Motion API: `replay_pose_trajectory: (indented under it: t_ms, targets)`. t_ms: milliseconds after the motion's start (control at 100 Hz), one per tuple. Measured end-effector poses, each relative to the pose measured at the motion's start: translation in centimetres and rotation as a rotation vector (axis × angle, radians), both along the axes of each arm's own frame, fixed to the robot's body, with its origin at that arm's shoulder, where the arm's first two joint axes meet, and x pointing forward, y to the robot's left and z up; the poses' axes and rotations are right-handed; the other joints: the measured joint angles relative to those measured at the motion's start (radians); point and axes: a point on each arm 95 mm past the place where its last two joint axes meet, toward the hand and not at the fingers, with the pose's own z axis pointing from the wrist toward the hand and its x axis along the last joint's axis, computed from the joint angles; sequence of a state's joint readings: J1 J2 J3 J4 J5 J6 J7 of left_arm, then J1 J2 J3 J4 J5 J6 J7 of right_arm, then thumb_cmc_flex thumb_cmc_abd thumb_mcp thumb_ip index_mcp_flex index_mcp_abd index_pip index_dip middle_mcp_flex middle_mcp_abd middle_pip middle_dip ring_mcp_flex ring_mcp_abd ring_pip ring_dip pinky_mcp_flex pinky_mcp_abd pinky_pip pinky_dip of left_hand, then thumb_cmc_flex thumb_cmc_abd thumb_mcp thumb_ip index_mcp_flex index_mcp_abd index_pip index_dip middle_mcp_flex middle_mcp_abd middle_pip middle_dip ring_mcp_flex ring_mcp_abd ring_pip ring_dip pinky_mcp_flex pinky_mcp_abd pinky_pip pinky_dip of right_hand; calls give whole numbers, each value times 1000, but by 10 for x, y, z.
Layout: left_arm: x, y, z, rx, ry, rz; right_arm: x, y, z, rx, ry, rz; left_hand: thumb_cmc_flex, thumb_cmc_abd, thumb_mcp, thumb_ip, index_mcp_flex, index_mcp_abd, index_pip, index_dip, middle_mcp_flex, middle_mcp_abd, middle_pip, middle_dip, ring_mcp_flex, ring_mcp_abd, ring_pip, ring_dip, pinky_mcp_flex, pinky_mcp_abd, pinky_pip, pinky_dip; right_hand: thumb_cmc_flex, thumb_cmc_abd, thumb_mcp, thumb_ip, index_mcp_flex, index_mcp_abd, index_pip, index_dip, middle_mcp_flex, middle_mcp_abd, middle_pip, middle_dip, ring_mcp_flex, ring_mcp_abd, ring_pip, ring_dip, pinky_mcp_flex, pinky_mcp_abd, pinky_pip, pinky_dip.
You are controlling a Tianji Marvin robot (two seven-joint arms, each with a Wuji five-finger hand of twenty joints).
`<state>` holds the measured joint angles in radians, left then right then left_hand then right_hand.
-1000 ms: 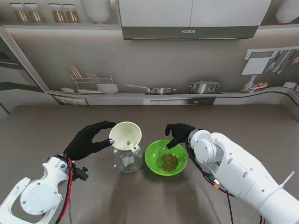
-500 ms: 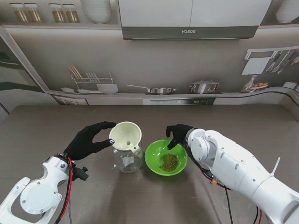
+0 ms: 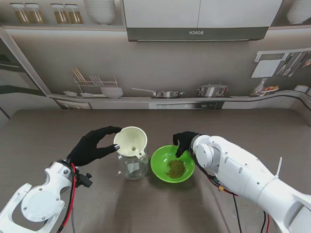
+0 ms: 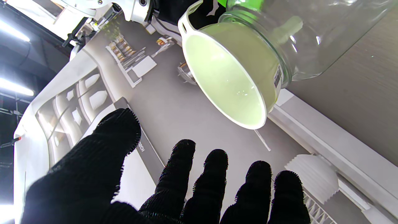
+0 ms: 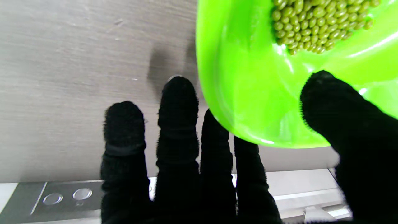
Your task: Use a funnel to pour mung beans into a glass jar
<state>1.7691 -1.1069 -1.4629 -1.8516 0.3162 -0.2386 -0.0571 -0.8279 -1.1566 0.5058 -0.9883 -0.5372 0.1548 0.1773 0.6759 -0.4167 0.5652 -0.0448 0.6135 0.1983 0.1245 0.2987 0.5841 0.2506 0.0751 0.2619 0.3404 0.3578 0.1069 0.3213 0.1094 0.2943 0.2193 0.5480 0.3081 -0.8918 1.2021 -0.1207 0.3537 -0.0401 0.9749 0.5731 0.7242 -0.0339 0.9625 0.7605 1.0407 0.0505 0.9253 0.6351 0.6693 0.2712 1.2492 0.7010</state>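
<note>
Stand view shows most of your right hand (image 3: 182, 141) beside its own white forearm, with the black fingers at the far rim of the green bowl (image 3: 159, 167). Your right wrist camera shows more: the thumb lies over the inside of the bowl's rim while the fingers (image 5: 178, 102) reach along the outside, though whether they actually press the wall you cannot tell, so the grip is uncertain. The mung beans (image 3: 176, 168) sit heaped in the bowl's middle and are cut off at the edge of that wrist picture. Your left hand (image 3: 90, 145) is spread and holds nothing, just to the left of the cream funnel (image 3: 130, 141), its thumb tip near the rim without clear contact. The funnel stands in the mouth of the glass jar (image 3: 133, 168), which is on the table (image 3: 43, 136) touching or nearly touching the bowl's left side.
</note>
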Motion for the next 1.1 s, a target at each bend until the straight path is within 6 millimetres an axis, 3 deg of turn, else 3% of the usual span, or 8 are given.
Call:
replay_pose_trajectory:
  t_ms: [230, 360, 510, 540, 800, 1100]
  targets:
    - [0, 0, 0, 2, 2, 3, 1, 5, -5, -3, 8, 9, 0, 0, -6, 0, 0, 0, 0, 0, 0, 8, 0, 0, 0, 0, 0, 0, 0, 0, 0, 0, 59, -27, 44, -1, 93, 34, 82, 22, 118, -36, 26, 32, 73, -31, 38, 11, 24, -1, 12, 0]
    - [0, 1, 0, 3, 4, 3, 2, 7, -9, 1, 1, 6, 0, 0, -6, 0, 1, 0, 0, 1, 11, 8, 2, 1, 0, 1, 0, 0, 0, 0, 0, 0, 108, -95, 62, -121, 182, 37, 116, 24, 232, -53, 39, 73, 122, -51, 82, 23, 50, -15, 22, -13]
    - [0, 1, 0, 3, 4, 3, 3, 7, -14, -6, -3, 19, 0, 0, -11, 0, 1, 1, 0, 2, 11, 8, 2, 1, 1, 1, 0, 0, 1, 0, 0, 0, 131, -137, 65, -175, 277, 9, 130, 25, 329, -63, 37, 87, 181, -55, 105, 24, 79, -23, 42, -26]
    - [0, 1, 0, 3, 4, 3, 3, 7, -15, -7, -1, 22, 0, 0, -11, 0, 1, 1, 0, 2, 11, 8, 2, 1, 1, 1, 0, 0, 1, 0, 0, 0, 132, -144, 65, -175, 291, 3, 136, 25, 349, -65, 36, 97, 181, -55, 107, 26, 84, -23, 47, -28]
    - [0, 1, -1, 2, 7, 5, 6, 8, -21, 9, -9, 52, 0, 0, -13, 0, 14, 1, 3, 5, 11, 8, 2, 1, 1, 8, 0, 0, 2, 0, 0, 1, 171, -154, 66, -209, 460, -109, 241, -187, 536, -79, -49, 86, 218, -55, 246, 88, 160, -76, 108, -50]
    - [0, 1, -1, -7, 12, 7, 5, 10, -21, 9, -3, 108, 0, 18, -25, 0, 27, 1, 3, 5, 11, 9, 2, 2, 1, 13, 0, 0, 10, 1, 0, 2, 171, -127, 115, -210, 517, -103, 278, -214, 627, -67, -99, 72, 238, -62, 436, 182, 287, -161, 164, -51]
